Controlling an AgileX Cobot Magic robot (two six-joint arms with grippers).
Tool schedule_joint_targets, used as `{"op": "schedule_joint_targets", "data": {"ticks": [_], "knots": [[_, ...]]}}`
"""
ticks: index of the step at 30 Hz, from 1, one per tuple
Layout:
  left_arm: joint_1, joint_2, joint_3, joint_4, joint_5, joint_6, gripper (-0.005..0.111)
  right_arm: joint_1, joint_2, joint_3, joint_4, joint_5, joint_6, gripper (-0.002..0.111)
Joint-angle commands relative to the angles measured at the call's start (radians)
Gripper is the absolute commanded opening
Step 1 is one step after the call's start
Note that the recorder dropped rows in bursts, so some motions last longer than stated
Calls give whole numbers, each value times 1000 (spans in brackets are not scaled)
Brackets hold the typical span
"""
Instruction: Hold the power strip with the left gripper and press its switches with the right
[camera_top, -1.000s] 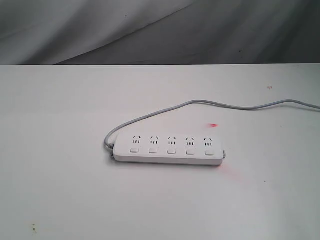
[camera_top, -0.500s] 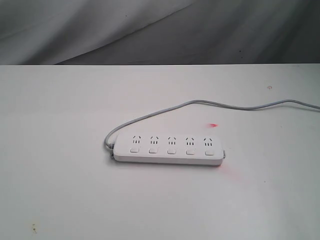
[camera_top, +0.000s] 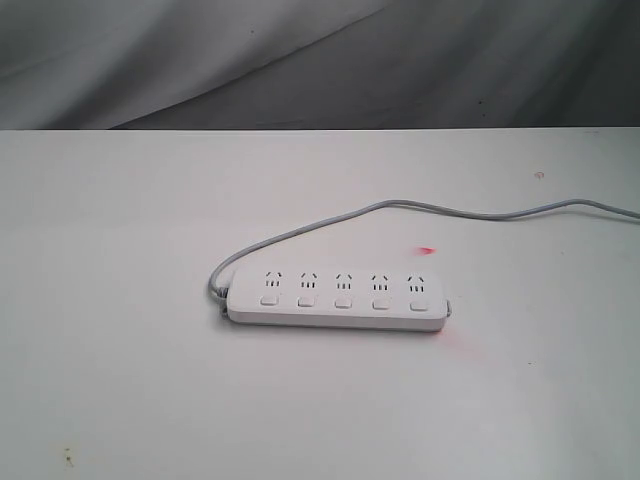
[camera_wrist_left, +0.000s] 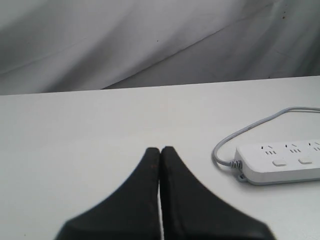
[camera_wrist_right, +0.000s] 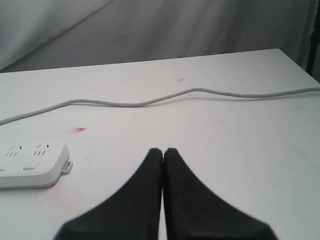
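Note:
The white power strip lies flat near the middle of the white table, its row of small white switches facing the near edge. A thin grey cord leaves its left end, loops back and runs off to the right. No arm shows in the exterior view. In the left wrist view my left gripper is shut and empty, with the strip's cord end off to one side, apart from it. In the right wrist view my right gripper is shut and empty, the strip's other end well away.
A small red mark sits on the table behind the strip's right end, with a faint reddish smear in front of it. A grey draped cloth hangs behind the table's far edge. The cord crosses the table beyond the right gripper.

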Motion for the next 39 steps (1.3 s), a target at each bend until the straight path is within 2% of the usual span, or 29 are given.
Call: {"op": "schedule_joint_targets", "data": {"ticks": [1, 21, 27, 33, 39], "knots": [[-6, -4, 4, 12, -89, -3, 1, 1, -5, 3, -11, -2, -2, 0], [-6, -4, 4, 43, -122, 1, 1, 1, -5, 3, -11, -2, -2, 0], [-6, 41, -7, -10, -152, -89, 1, 1, -5, 3, -11, -2, -2, 0], [-18, 352, -288, 49, -118, -80, 1, 1, -5, 3, -11, -2, -2, 0], [-122, 596, -581, 152, 12, -78, 1, 1, -5, 3, -11, -2, -2, 0]]}}
